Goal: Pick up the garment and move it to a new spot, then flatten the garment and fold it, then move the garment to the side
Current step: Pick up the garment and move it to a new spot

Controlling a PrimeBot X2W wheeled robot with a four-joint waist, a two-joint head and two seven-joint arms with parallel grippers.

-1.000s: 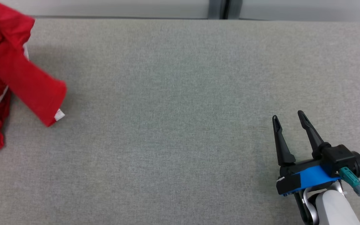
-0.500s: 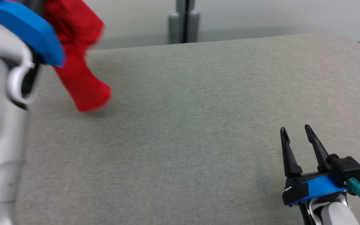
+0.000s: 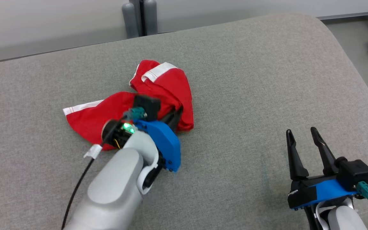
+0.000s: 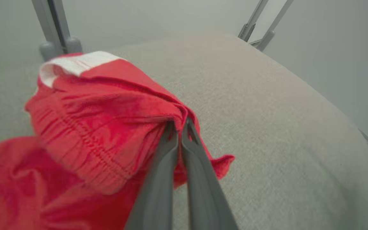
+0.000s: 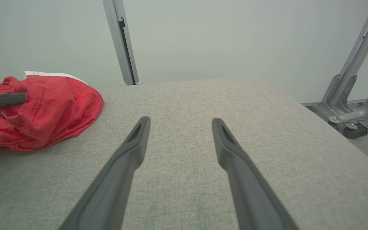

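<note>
A red garment (image 3: 166, 86) with white trim lies crumpled near the middle of the grey padded table (image 3: 251, 80). My left gripper (image 3: 178, 112) reaches into its right side, and the dark fingers vanish in the folds. In the left wrist view this gripper (image 4: 179, 124) is shut, pinching a gathered fold of the garment (image 4: 101, 121) that rests on the table. Well right of the cloth and apart from it, my right gripper (image 3: 302, 132) stands open with nothing between its fingers. The right wrist view has its open fingers (image 5: 180, 123) over bare table and the garment (image 5: 56, 105) at the left.
The table's right end is rounded, with floor beyond it (image 3: 356, 41). A grey post (image 3: 139, 16) stands behind the far edge. A metal frame on casters (image 5: 350, 105) stands to the right of the table.
The head camera has shifted. My left arm has carried the garment from the upper left, where it hung raised, down onto the table's middle. The right gripper stays open.
</note>
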